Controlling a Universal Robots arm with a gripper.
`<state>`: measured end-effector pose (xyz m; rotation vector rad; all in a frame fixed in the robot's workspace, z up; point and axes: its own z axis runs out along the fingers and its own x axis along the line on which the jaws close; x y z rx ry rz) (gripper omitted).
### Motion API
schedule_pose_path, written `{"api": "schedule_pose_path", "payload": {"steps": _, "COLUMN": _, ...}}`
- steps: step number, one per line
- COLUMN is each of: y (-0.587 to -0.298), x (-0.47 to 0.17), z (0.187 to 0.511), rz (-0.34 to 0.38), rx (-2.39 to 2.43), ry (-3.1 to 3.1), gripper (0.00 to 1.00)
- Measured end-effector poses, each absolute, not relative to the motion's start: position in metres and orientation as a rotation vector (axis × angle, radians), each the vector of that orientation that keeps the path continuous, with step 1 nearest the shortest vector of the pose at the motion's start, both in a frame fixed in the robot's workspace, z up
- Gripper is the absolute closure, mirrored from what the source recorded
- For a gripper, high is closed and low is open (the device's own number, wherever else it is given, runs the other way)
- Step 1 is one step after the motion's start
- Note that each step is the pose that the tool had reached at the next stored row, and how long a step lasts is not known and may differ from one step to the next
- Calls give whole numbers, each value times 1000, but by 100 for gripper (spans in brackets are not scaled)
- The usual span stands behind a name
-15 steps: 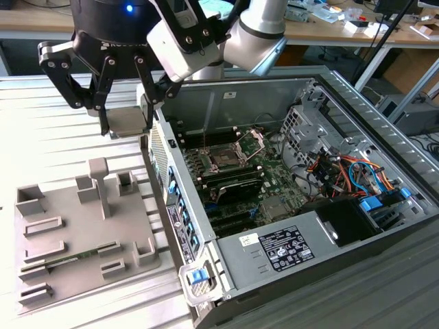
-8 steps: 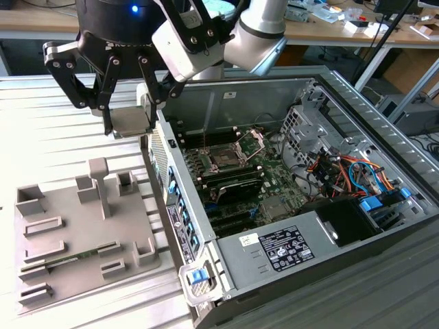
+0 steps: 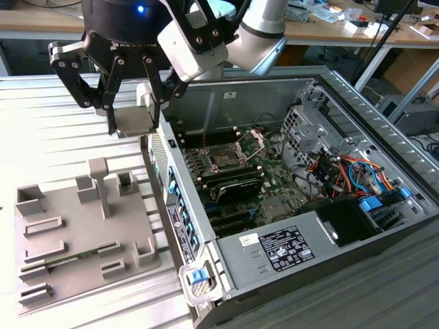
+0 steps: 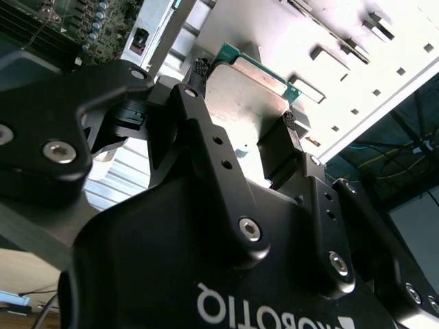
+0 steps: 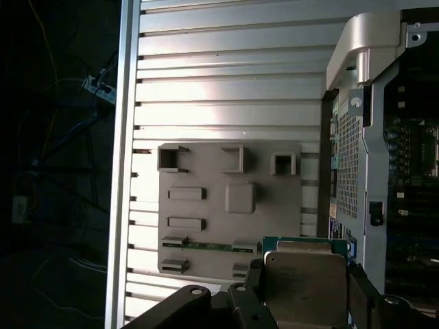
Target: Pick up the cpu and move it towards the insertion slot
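The arm was extended in from the exterior view's top. Its wrist was bent so that the gripper was pointed downward, held in the air above the tabletop near its far edge. The black fingers were closed from two sides on the cpu, which was held flat between them.

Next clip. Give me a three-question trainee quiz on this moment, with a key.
1. True or false: the gripper is shut on the cpu.
2. Where is the cpu? A: lying in the grey tray. B: seated in the insertion slot. C: held in the air outside the computer case.
3. Fill in: the grey tray lies toward the exterior view's ___ of the computer case.
Key: 1 true; 2 C; 3 left.
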<state>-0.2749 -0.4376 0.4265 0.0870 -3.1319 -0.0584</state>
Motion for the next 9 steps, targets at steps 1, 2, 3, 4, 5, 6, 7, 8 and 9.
{"api": "schedule_pose_path", "payload": {"steps": 1, "y": -438, "x": -272, "z": 427, "rz": -58, "rx": 87, "ry": -3132, "gripper": 45}}
{"api": "schedule_pose_path", "payload": {"steps": 2, "y": -438, "x": -269, "z": 426, "rz": -58, "rx": 87, "ry": -3132, "gripper": 45}}
{"api": "schedule_pose_path", "payload": {"steps": 3, "y": -438, "x": -268, "z": 426, "rz": -58, "rx": 87, "ry": -3132, "gripper": 45}}
{"api": "schedule_pose_path", "payload": {"steps": 4, "y": -438, "x": -267, "z": 426, "rz": -59, "rx": 87, "ry": -3132, "gripper": 45}}
{"api": "schedule_pose_path", "payload": {"steps": 5, "y": -438, "x": -267, "z": 426, "rz": -58, "rx": 87, "ry": -3132, "gripper": 45}}
{"api": "schedule_pose_path", "payload": {"steps": 6, "y": -438, "x": -266, "z": 426, "rz": -58, "rx": 87, "ry": -3132, "gripper": 45}}
{"api": "schedule_pose_path", "payload": {"steps": 7, "y": -438, "x": -265, "z": 426, "rz": -58, "rx": 87, "ry": -3132, "gripper": 45}}
{"api": "schedule_pose_path", "payload": {"steps": 8, "y": -438, "x": -264, "z": 426, "rz": -58, "rx": 87, "ry": -3132, "gripper": 45}}
{"api": "schedule_pose_path", "payload": {"steps": 9, "y": -438, "x": -263, "z": 426, "rz": -58, "rx": 87, "ry": -3132, "gripper": 45}}
